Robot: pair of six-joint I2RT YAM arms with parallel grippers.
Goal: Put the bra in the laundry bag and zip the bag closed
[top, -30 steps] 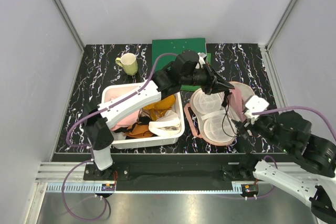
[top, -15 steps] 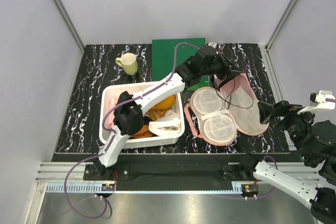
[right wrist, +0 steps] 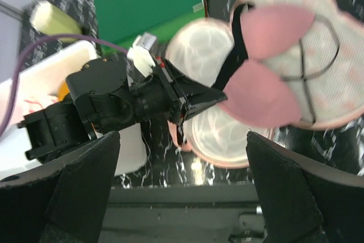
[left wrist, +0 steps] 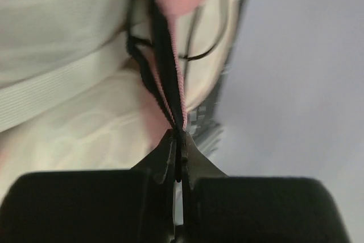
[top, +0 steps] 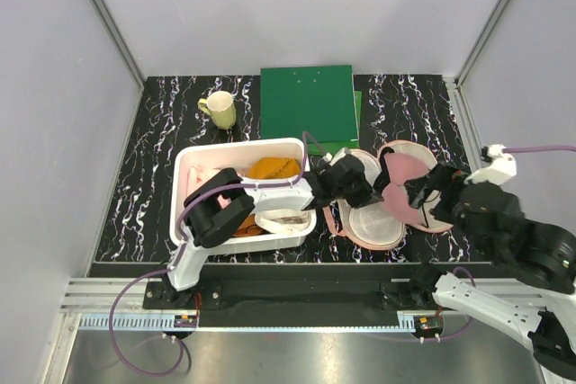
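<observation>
The laundry bag [top: 364, 222] lies open on the dark table, whitish lining up, its two round halves side by side. The dusty-pink bra [top: 402, 184] lies with its cups over the bag's right half [right wrist: 324, 92]. My left gripper [top: 376, 188] is shut on the bra's black-and-pink strap at the bag's middle; the left wrist view shows the strap [left wrist: 170, 83] pinched between the closed jaws [left wrist: 179, 140]. The right wrist view shows both cups [right wrist: 261, 98] and the left gripper [right wrist: 219, 96]. My right gripper [top: 430, 188] hovers open and empty above the bag's right side.
A white plastic bin [top: 193, 164] with an orange garment [top: 274, 168] and other clothes stands left of the bag. A green board [top: 306, 101] lies behind it, and a yellow mug [top: 219, 110] stands at the back left. Grey walls enclose the table.
My left gripper has come from the bag's far side down to its middle, bringing the bra so the cups now lie on the bag's right half. My right gripper has turned above the bag.
</observation>
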